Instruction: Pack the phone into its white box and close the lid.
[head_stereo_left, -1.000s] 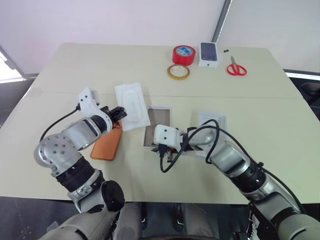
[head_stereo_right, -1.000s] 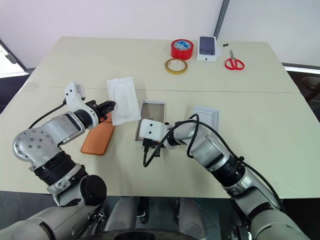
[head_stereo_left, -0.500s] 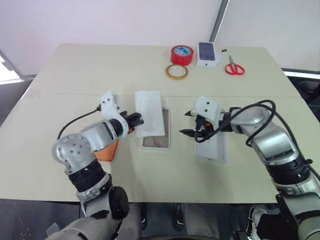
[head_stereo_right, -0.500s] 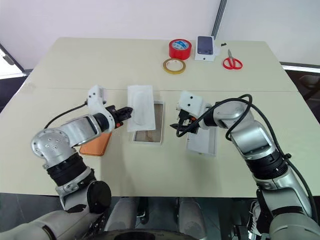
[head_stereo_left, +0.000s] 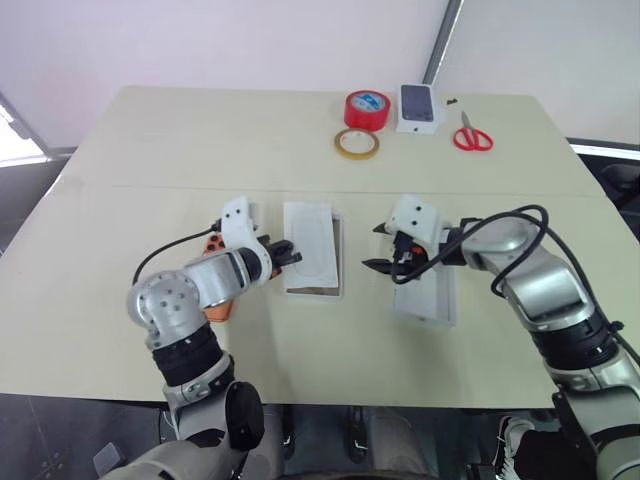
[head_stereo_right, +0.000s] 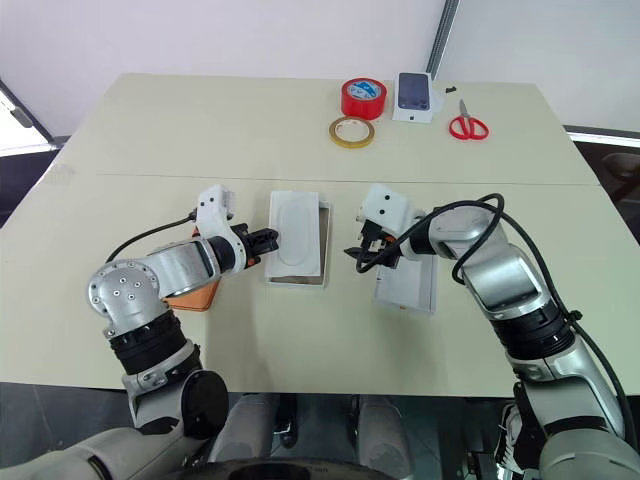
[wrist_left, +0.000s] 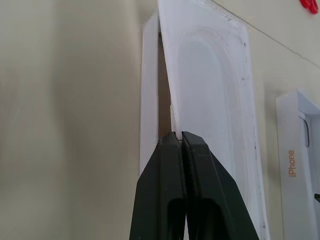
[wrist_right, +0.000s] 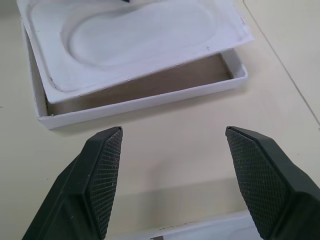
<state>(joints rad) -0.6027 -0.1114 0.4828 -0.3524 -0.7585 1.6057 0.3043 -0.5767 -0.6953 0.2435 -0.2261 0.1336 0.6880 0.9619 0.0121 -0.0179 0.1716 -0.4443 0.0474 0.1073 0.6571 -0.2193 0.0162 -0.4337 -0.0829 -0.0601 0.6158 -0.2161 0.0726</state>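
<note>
Insert (head_stereo_right: 297, 236) now over white box (head_stereo_right: 322, 243).

My right pincer (wrist_right: 172, 175) gapes wide over beige table (wrist_right: 280, 60); embossed white insert (wrist_right: 135, 35) lies tilted across shallow white box (wrist_right: 150, 97).

Your cream counter (head_stereo_left: 150, 130) carries, along its far edge, red tape (head_stereo_left: 367, 108), a yellowish tape ring (head_stereo_left: 357, 144), a small printed box (head_stereo_left: 419, 107) and red scissors (head_stereo_left: 472, 135); nearer you lie the white box (head_stereo_left: 337, 262), the lid (head_stereo_left: 428, 296) and the phone (head_stereo_left: 218, 303).
</note>
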